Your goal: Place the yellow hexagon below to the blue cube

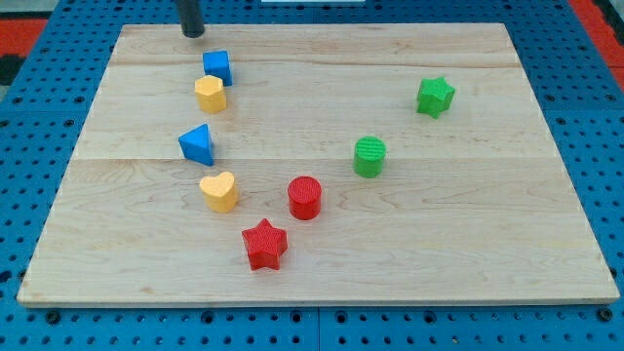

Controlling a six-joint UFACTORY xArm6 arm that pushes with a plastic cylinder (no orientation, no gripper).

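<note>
yellow hexagon (210,94) upright — touching blue cube (217,66)

**No Readable Markings**

No text, label, brand, number or sign is being shown anywhere on the wooden board (322,146), on the coloured blocks resting on it, or on the blue pegboard (39,107) around the board.

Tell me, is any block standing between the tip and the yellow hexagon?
Yes. My tip is at the view's top, above the blue cube, and the yellow hexagon sits just below that cube, touching or nearly so. The cube lies roughly between them.
</note>
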